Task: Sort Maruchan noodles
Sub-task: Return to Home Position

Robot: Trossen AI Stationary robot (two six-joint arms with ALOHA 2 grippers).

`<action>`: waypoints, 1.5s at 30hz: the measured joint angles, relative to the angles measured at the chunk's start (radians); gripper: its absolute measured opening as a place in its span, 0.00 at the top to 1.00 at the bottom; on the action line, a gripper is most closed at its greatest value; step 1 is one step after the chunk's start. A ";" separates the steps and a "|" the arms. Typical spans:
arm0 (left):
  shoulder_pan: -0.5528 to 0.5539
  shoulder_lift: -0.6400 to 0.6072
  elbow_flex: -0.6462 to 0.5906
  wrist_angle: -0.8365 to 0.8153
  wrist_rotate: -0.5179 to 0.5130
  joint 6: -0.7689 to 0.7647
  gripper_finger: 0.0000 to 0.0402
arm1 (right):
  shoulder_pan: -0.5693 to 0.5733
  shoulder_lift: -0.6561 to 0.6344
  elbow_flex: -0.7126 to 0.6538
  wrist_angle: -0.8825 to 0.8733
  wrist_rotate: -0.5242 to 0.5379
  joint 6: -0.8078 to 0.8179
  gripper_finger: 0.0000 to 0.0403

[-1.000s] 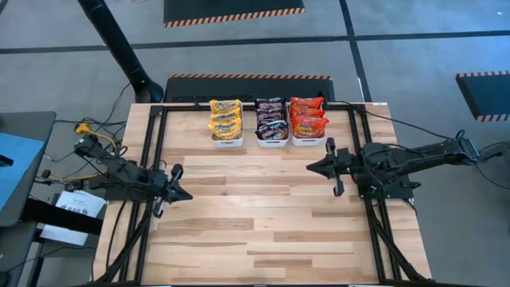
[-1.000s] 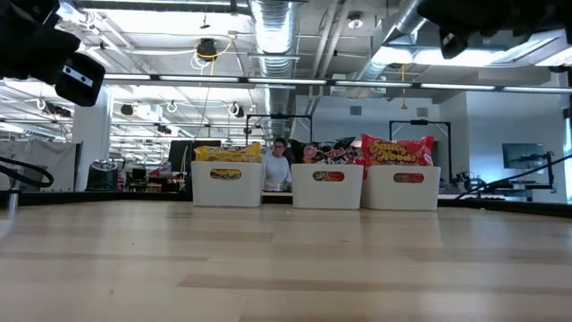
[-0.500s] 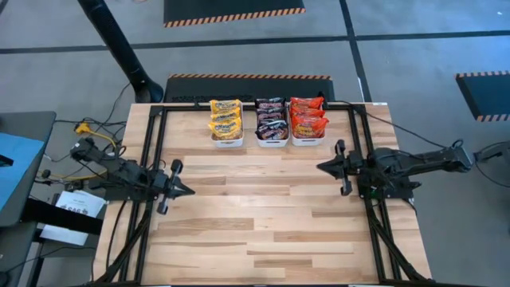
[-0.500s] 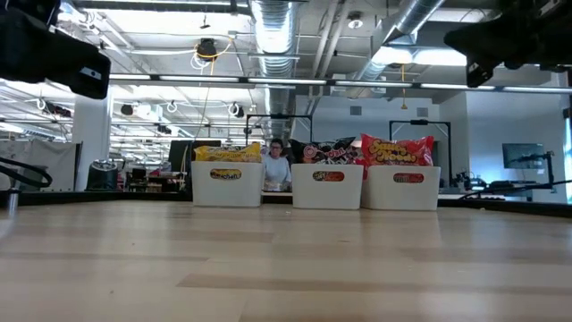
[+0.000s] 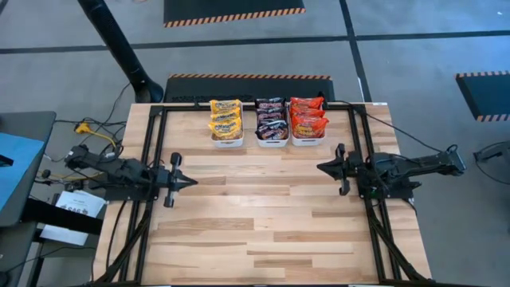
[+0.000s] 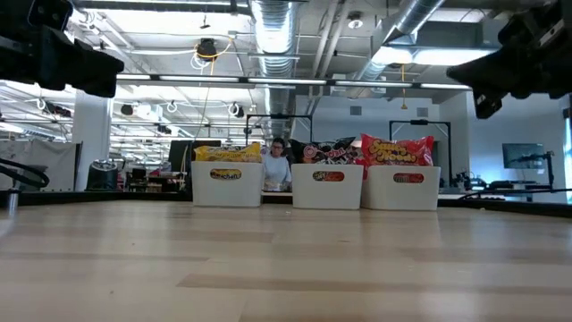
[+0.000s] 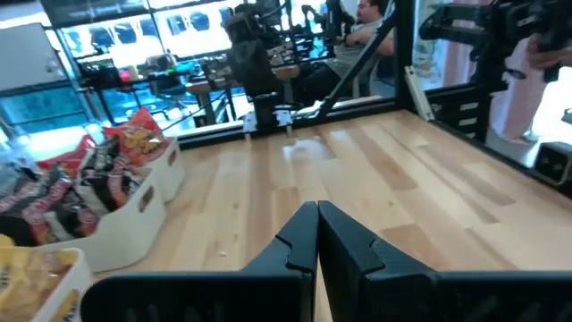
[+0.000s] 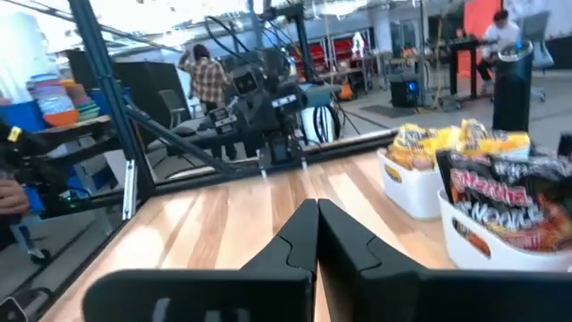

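Observation:
The Maruchan noodle packets lie in three white bins at the table's far edge: yellow packets (image 5: 225,118) in the left bin, dark brown-black ones (image 5: 271,118) in the middle bin, red ones (image 5: 307,116) in the right bin. The low view shows the same yellow packets (image 6: 228,153), dark packets (image 6: 329,154) and red packets (image 6: 396,149) sticking up above the bin rims. My left gripper (image 5: 190,182) is shut above the table's left side, pointing right. My right gripper (image 5: 320,167) is shut above the right side, pointing left. Both are empty (image 7: 317,215) (image 8: 317,211).
A black frame (image 5: 157,143) runs along the table's left, far and right sides. Bare wood (image 5: 255,207) spans the middle and near part of the table. A person (image 6: 279,164) sits in the room behind the bins. Cables (image 5: 88,131) lie off the left edge.
My left gripper has moved slightly toward the far edge along the table's left side and has levelled out. My right arm has drawn back toward the table's right edge and lowered. The packets and bins have stayed where they were.

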 joint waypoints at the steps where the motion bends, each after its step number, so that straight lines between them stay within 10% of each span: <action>1: 0.007 0.000 0.000 0.000 0.000 0.014 1.00 | 0.000 0.001 0.000 -0.008 0.005 0.013 0.93; 45: 0.082 0.003 0.000 0.002 -0.054 0.013 1.00 | 0.001 0.109 -0.003 -0.143 0.020 0.095 0.93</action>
